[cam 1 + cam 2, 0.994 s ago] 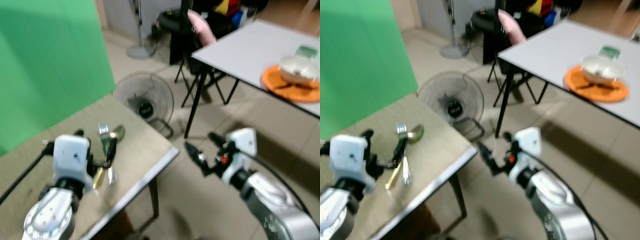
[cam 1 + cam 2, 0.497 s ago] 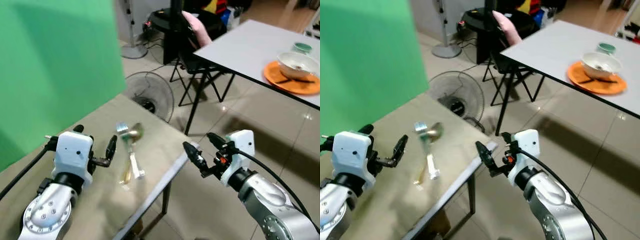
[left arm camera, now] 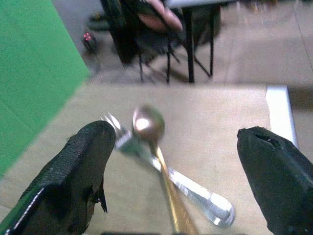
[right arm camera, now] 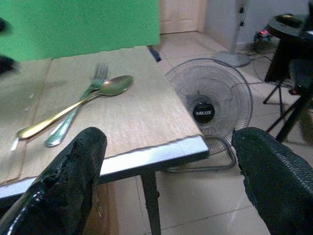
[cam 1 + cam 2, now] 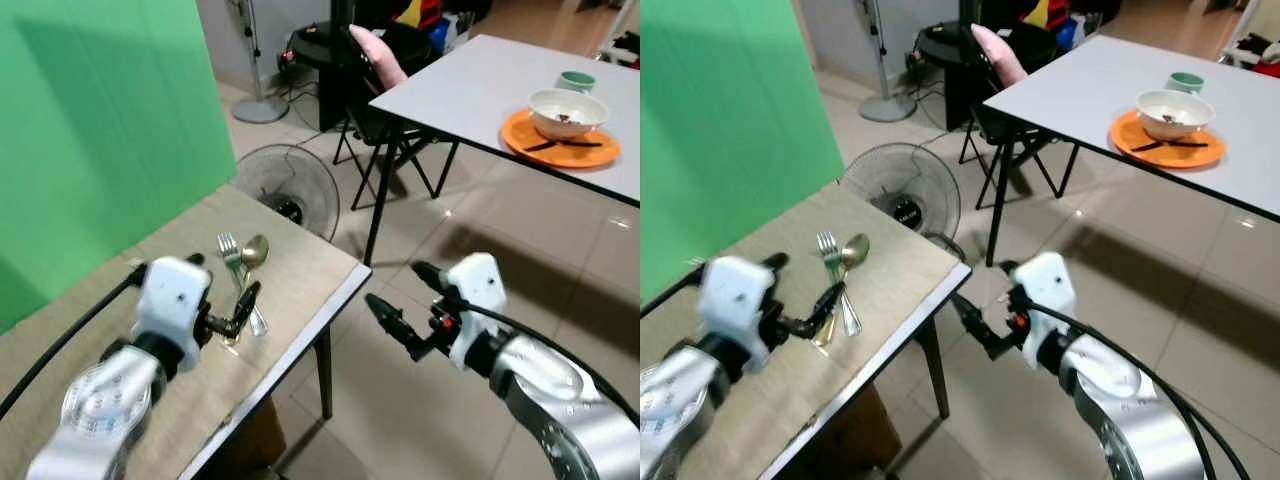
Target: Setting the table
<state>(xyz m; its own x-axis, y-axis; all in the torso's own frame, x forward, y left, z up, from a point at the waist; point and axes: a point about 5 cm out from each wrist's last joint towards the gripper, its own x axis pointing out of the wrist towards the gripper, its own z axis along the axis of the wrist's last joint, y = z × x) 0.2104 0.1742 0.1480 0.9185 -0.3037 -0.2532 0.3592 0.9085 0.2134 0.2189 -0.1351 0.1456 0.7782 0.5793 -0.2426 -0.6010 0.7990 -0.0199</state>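
Left gripper (image 5: 243, 305) overlaps the handle ends of fork (image 5: 236, 271) and spoon (image 5: 247, 262). Left wrist view blurred: fork tines (image 3: 113, 125) indistinct. Bowl (image 5: 567, 110) contents too small to identify.

Fork (image 5: 826, 247) & spoon (image 5: 854, 247) crossed on table (image 5: 902, 272)

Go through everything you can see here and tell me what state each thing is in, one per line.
Fork: lying flat on the wooden table, crossed with the spoon.
Spoon: lying flat, bowl beside the fork's tines.
Left gripper: open, above the cutlery, empty.
Right gripper: open, off the table's edge, empty.
Bowl: upright on the orange plate.
Green cup: upright.
Floor fan: standing; running or not, cannot tell.
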